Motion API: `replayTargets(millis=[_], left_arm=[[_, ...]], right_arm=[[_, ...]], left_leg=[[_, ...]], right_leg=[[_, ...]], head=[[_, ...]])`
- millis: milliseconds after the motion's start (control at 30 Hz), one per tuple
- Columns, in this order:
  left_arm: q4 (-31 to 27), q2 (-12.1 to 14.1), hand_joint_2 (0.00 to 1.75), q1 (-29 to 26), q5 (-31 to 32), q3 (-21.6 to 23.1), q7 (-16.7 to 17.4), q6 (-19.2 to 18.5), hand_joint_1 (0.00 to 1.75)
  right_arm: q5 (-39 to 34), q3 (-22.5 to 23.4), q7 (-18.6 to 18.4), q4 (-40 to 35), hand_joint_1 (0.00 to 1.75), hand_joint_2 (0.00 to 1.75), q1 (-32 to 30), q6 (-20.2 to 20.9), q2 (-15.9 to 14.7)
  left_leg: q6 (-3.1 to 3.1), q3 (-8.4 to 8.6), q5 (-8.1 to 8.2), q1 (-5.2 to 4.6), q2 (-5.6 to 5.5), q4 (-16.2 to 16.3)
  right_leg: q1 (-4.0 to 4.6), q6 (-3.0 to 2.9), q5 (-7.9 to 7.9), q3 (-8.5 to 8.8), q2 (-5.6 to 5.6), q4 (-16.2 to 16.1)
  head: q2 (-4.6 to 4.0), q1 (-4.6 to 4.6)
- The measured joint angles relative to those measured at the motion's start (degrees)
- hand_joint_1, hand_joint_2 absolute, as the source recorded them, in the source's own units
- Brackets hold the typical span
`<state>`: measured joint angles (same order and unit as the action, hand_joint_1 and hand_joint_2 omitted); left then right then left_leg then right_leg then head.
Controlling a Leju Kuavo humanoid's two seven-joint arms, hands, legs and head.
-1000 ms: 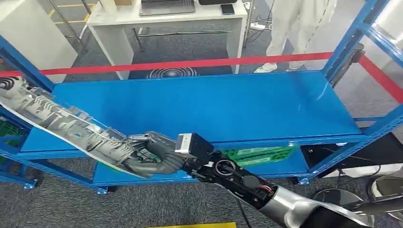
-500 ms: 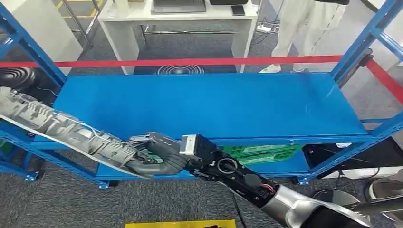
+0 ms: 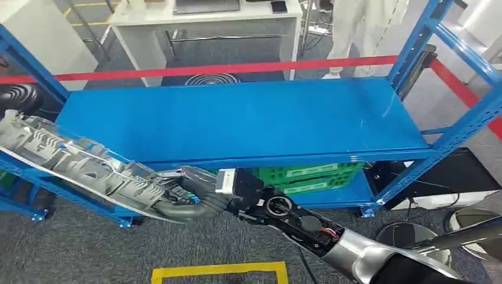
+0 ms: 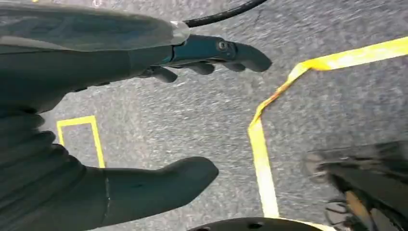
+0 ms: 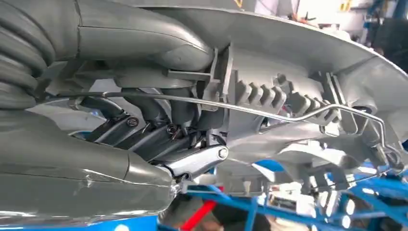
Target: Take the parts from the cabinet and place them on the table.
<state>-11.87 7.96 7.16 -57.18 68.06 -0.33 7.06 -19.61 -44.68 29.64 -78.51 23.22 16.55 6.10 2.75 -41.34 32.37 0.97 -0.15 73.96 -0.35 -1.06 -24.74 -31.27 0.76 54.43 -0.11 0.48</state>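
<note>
Gripping one end of the long grey ribbed part [image 3: 77, 163], the right hand [image 3: 192, 198] holds it slanted in front of the blue cabinet [image 3: 237, 118], below its bare upper shelf, while the left hand [image 4: 144, 110] hangs over floor, fingers spread and holding nothing.

Grey carpet [image 3: 71, 248] (yellow tape [image 3: 219, 271])

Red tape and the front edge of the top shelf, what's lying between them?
Nothing: in the head view the blue shelf is bare from the red tape to its front edge.
</note>
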Motion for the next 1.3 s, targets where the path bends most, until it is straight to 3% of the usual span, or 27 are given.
replayTargets(millis=[33,100,133,167,200,300,333,400,467,500,533,600,633,667,733,800,867,900,967,1000,1033,1100,1133,1167,1200,1233,1300], left_arm=[[0.0,-0.1,1.75,0.0,0.0,0.0,-0.1,0.0,0.00],[0.0,-0.2,1.75,0.1,0.2,0.0,-0.2,0.0,0.00],[0.0,-0.3,1.75,0.2,0.2,0.0,-0.2,0.0,0.00],[0.0,-0.2,1.75,0.5,0.2,0.0,-0.2,0.0,0.00],[0.0,-0.2,1.75,0.7,0.2,0.0,-0.4,0.1,0.00],[0.0,-0.3,1.75,0.5,0.2,0.0,-0.9,0.2,0.00],[0.0,-0.4,1.75,0.4,0.2,0.0,-0.9,0.2,0.00],[0.0,-0.5,1.75,0.3,0.2,0.0,-0.9,0.2,0.00],[0.0,-0.6,1.75,0.3,0.2,0.0,-0.9,0.2,0.00],[0.0,-0.7,1.75,0.3,0.2,0.0,-0.9,0.2,0.00],[0.0,-0.7,1.75,0.2,0.1,0.0,-0.9,0.3,0.00],[0.0,-0.8,1.75,0.1,0.1,0.0,-0.9,0.4,0.00],[0.0,-0.9,1.75,0.1,0.1,0.0,-0.9,0.4,0.00],[0.0,-1.3,1.75,0.2,0.0,0.0,-0.9,0.5,0.00],[0.0,-1.3,1.75,0.3,0.0,0.0,-0.9,0.6,0.00],[0.0,-1.3,1.75,0.0,0.0,0.0,-0.9,0.6,0.00],[0.0,-1.3,1.75,-0.1,0.0,0.0,-0.9,0.6,0.00],[0.0,-1.4,1.75,0.0,0.0,0.0,-0.9,0.6,0.00],[0.0,-1.4,1.75,0.1,0.0,0.0,-0.9,0.6,0.00],[0.0,-1.4,1.75,0.1,0.0,0.0,-0.9,0.6,0.00],[0.0,-1.4,1.75,0.0,0.0,0.0,-0.9,0.6,0.00],[0.0,-1.4,1.75,-0.1,0.0,0.0,-0.9,0.6,0.00],[0.0,-1.4,1.75,-0.1,0.0,0.0,-0.9,0.6,0.00],[0.0,-1.5,1.75,0.1,-0.1,0.0,-1.0,0.6,0.00],[0.0,-1.4,1.75,0.3,-0.2,0.0,-1.0,0.6,0.00],[0.0,-1.5,1.75,0.3,-0.2,0.0,-1.0,0.6,0.00],[0.0,-1.5,1.75,0.1,-0.3,0.0,-1.0,0.6,0.00]], right_arm=[[0.0,0.0,-0.2,0.0,1.75,1.75,-0.1,0.1,0.0],[0.0,0.1,-0.3,0.0,1.75,1.75,-0.1,0.2,0.0],[0.0,0.1,-0.3,0.0,1.75,1.75,-0.1,0.3,0.0],[0.0,0.1,-0.3,0.0,1.75,1.75,-0.1,0.4,0.0],[0.0,0.2,-0.4,0.0,1.75,1.75,0.0,0.5,0.0],[0.0,0.2,-0.5,0.0,1.75,1.75,0.0,0.8,0.0],[0.0,0.2,-0.5,0.0,1.75,1.75,0.0,0.9,0.0],[0.0,0.2,-0.6,0.0,1.75,1.75,-0.1,1.2,0.0],[0.0,0.2,-0.7,0.0,1.75,1.75,-0.2,1.3,-0.1],[0.0,0.1,-0.7,0.1,1.75,1.75,-0.3,1.4,-0.1],[0.0,0.1,-0.8,0.1,1.75,1.75,-0.3,1.4,-0.1],[0.0,0.1,-0.8,0.1,1.75,1.75,-0.2,1.6,-0.1],[0.0,0.1,-0.8,0.0,1.75,1.75,-0.2,1.7,-0.1],[0.1,0.1,-0.8,0.1,1.75,1.75,-0.1,1.7,-0.1],[0.2,0.1,-0.7,0.0,1.75,1.75,0.0,1.8,-0.1],[0.3,0.1,-0.8,0.0,1.75,1.75,0.1,1.8,-0.1],[0.3,0.1,-0.9,-0.1,1.75,1.75,0.1,1.8,0.0],[0.3,0.1,-1.0,-0.2,1.75,1.75,0.2,1.8,0.0],[0.3,0.1,-1.1,-0.2,1.75,1.75,0.1,1.8,0.0],[0.3,0.1,-1.1,-0.2,1.75,1.75,0.1,1.8,0.0],[0.3,0.1,-1.2,-0.2,1.75,1.75,0.1,1.8,0.0],[0.3,0.1,-1.2,-0.2,1.75,1.75,0.1,1.9,0.0],[0.3,0.1,-1.3,-0.2,1.75,1.75,0.1,2.0,0.0],[0.3,0.1,-1.4,-0.2,1.75,1.75,0.1,2.1,0.0],[0.3,0.0,-1.4,-0.2,1.75,1.75,0.2,2.1,0.0],[0.3,0.0,-1.5,-0.2,1.75,1.75,0.3,2.3,0.0],[0.3,0.0,-1.5,-0.2,1.75,1.75,0.3,2.5,0.0]], left_leg=[[-0.03,1.62,-1.95,0.02,0.03,-1.1],[-0.41,7.90,-5.78,-0.03,0.68,-9.5],[-0.80,12.05,-6.08,-0.17,2.48,-15.4],[-1.03,14.56,-4.69,-0.80,3.62,-19.6],[-1.80,14.92,-4.19,-1.11,3.44,-21.4],[-3.46,14.01,-5.15,-1.05,1.74,-21.7],[-3.69,13.95,-5.61,-0.78,1.50,-21.9],[-4.33,13.12,-6.26,-0.77,0.68,-21.8],[-4.51,12.11,-6.89,-0.93,-0.49,-21.6],[-4.49,11.70,-7.12,-0.98,-1.28,-21.4],[-4.44,11.38,-7.22,-0.99,-1.95,-21.2],[-4.34,11.03,-7.25,-1.02,-3.44,-20.5],[-4.27,10.91,-7.21,-1.02,-4.08,-20.2],[-3.97,10.43,-7.30,-1.16,-4.42,-20.0],[-3.28,9.38,-7.76,-0.58,-5.47,-19.6],[-2.48,9.08,-8.25,-0.73,-6.73,-19.9],[-2.05,7.97,-6.27,-0.79,-2.22,-17.4],[-1.67,5.90,-4.08,-0.53,-1.11,-13.4],[-0.90,0.92,-0.12,-0.02,-0.47,-3.4],[-0.59,-0.46,0.27,0.17,-0.36,-0.7],[-0.39,-0.13,-0.78,0.38,-0.30,-1.5],[-0.13,4.40,-5.47,0.65,0.51,-10.1],[-0.15,7.90,-8.05,0.67,2.24,-16.5],[-0.15,9.45,-7.83,0.34,5.67,-20.1],[-1.08,9.26,-8.25,0.03,4.31,-20.1],[-1.51,8.92,-8.12,-0.11,3.60,-19.9],[-2.20,8.54,-8.21,-0.41,2.33,-19.9]], right_leg=[[0.01,0.07,0.46,-0.67,0.45,0.0],[0.01,0.45,1.19,-1.70,1.21,0.2],[0.06,0.60,1.27,-1.73,1.61,0.3],[0.39,0.87,1.43,-2.02,2.11,0.3],[0.39,1.25,1.74,-2.09,2.77,0.3],[0.40,2.27,2.40,-2.00,4.69,0.2],[0.01,2.63,1.23,-2.48,3.00,1.2],[-0.03,2.91,-4.13,-5.30,0.21,8.6],[-0.01,3.12,-8.47,-8.79,-0.46,18.3],[-0.01,3.12,-8.57,-8.97,-0.51,19.6],[-0.01,2.99,-7.33,-7.62,-0.60,17.8],[0.01,2.43,-2.77,-1.87,-1.37,8.2],[0.05,2.00,-0.99,0.87,-3.19,3.0],[-0.17,1.78,-2.04,1.63,-5.40,1.7],[0.17,1.80,-1.83,1.32,-4.51,0.9],[-0.14,1.22,-1.47,1.42,-3.48,0.4],[-0.58,0.60,-0.91,1.76,-2.01,-0.5],[-0.56,0.56,-0.88,1.67,-1.32,-0.5],[-0.52,0.57,-0.89,1.46,0.37,-0.5],[-0.56,0.58,-0.89,1.38,1.12,-0.5],[-0.62,0.60,-0.90,1.39,1.82,-0.4],[-0.78,0.85,-1.05,1.51,3.10,-0.4],[-0.80,1.16,-1.21,1.72,3.73,-0.3],[-0.40,1.60,-1.33,1.77,4.13,-0.3],[-0.07,2.01,-1.44,1.67,4.64,-0.2],[-0.10,2.33,-1.37,1.68,5.05,-0.3],[-0.16,2.99,-1.49,1.95,6.26,-0.4]], head=[[0.00,-0.06],[0.00,-0.11],[0.00,-0.13],[0.00,-0.19],[0.00,-0.11],[0.00,-0.06],[0.00,-0.11],[0.00,0.46],[0.00,0.79],[0.00,0.83],[0.00,0.98],[0.00,1.38],[0.00,1.60],[0.00,1.29],[0.00,1.53],[0.00,1.66],[0.00,0.91],[0.00,0.35],[0.00,0.20],[0.00,0.09],[0.00,0.04],[0.00,-0.02],[0.00,-0.11],[0.00,-0.37],[0.00,-0.30],[0.00,0.33],[0.00,0.39]])
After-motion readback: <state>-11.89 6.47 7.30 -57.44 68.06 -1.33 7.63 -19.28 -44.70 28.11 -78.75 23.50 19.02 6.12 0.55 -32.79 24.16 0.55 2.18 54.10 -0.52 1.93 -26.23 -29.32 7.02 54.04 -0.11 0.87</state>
